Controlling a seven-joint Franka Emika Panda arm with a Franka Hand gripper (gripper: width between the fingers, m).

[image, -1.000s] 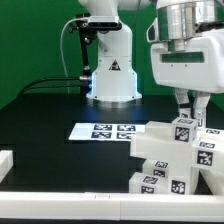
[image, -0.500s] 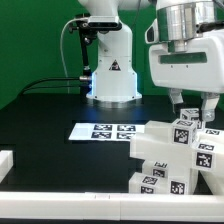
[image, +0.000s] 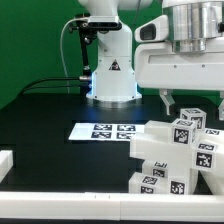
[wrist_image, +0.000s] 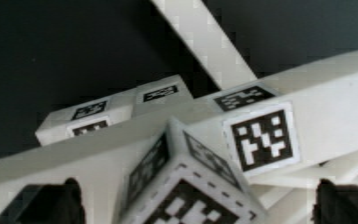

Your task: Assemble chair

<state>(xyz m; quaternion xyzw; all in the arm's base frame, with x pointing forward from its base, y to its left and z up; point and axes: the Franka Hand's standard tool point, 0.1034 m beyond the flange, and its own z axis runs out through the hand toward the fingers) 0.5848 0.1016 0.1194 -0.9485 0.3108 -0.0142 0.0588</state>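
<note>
At the exterior view's right, we find the hand [image: 187, 99] open at the chair [image: 170, 155]. One second ago its fingers reached down around the topmost tagged block [image: 189, 125]; half a second ago they were already partly opened; now both fingertips [image: 167, 101] hang on either side of that block with visible gap between them and it. The jaws stand apart and carry nothing. We read this as a release with no retreat upward yet.

The chair itself has not shifted across the three exterior pictures. It remains a stepped cluster of matte white blocks with black-and-white tags, resting on the black tabletop [image: 50, 120] toward the exterior view's right, just beside the marker board [image: 103, 130]. The wrist view looks down on the same cluster [wrist_image: 194, 150], a long white bar [wrist_image: 208, 45] running away from it, and the two dark fingertips [wrist_image: 51, 203] at the picture's edge touching no part.

Our judgement: the part just handled was left seated and stayed put on release, but that placement step appears incomplete. Whether the joint is fully home cannot be confirmed from these views. Further parts would presumably follow.
</note>
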